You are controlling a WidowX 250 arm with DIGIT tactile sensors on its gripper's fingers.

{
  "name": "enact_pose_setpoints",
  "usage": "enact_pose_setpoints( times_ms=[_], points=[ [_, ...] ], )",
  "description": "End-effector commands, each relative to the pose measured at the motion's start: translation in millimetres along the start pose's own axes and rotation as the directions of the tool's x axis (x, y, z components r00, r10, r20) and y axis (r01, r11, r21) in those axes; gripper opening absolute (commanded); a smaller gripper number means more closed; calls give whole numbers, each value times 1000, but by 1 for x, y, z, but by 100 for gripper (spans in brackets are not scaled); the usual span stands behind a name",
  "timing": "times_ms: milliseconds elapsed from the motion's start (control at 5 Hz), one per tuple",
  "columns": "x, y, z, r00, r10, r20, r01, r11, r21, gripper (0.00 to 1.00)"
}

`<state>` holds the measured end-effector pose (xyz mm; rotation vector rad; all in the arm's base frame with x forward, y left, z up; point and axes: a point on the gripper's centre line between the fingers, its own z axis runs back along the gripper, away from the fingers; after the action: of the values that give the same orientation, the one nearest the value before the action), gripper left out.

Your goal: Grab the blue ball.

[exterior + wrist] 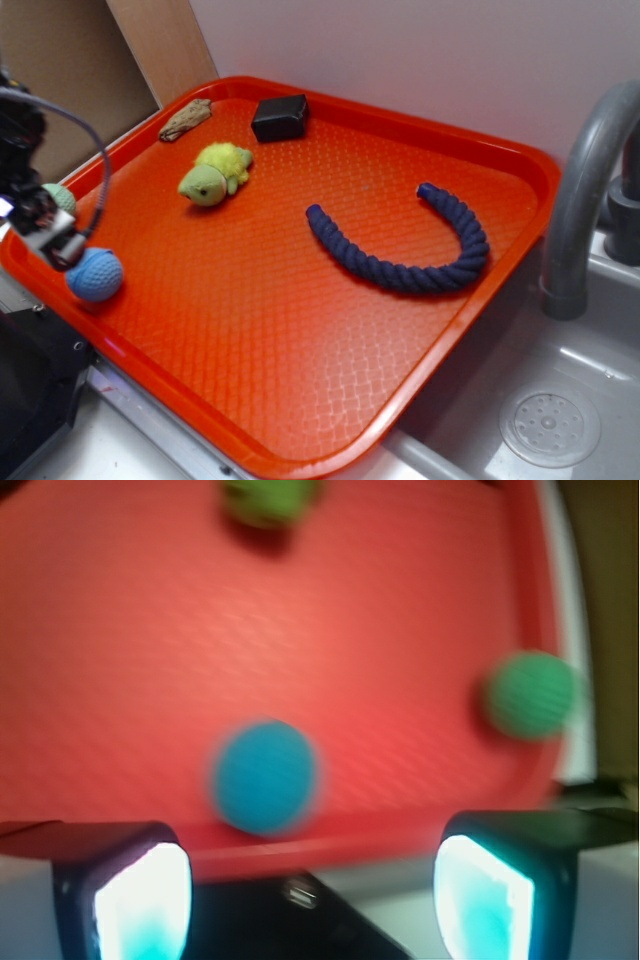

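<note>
Exterior view: end effector (55, 245) at the tray's nine o'clock edge, just above the blue ball (95, 275).
Wrist view is blurred, yet both pads (140, 905) stand wide apart with nothing between them; the blue ball (266, 777) lies on the red tray (300, 330) by its near rim, a green ball (532, 694) at its three o'clock. Further right lie a green plush turtle (215, 174) and a navy rope (405, 255).

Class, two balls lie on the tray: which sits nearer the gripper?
The blue ball, just beside the gripper; the smaller green ball sits farther along the tray's edge.
</note>
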<state>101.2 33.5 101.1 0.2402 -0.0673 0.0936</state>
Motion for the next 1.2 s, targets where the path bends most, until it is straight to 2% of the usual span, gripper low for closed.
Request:
enact_pose_setpoints(
  times_ms=[0, 200, 400, 600, 800, 1000],
  points=[
    [-17, 1, -37, 1000, 10, -20, -13, 987, -158, 100],
    [3, -25, -42, 987, -152, 55, 161, 951, -265, 100],
    [18, -44, -28, 970, -223, 100, 242, 932, -268, 100],
    [24, -47, -28, 970, -228, 89, 244, 933, -266, 100],
    [14, -31, -50, 982, -191, 6, 187, 953, -240, 100],
    [4, -18, -60, 986, -162, -35, 151, 964, -219, 100]
  ],
)
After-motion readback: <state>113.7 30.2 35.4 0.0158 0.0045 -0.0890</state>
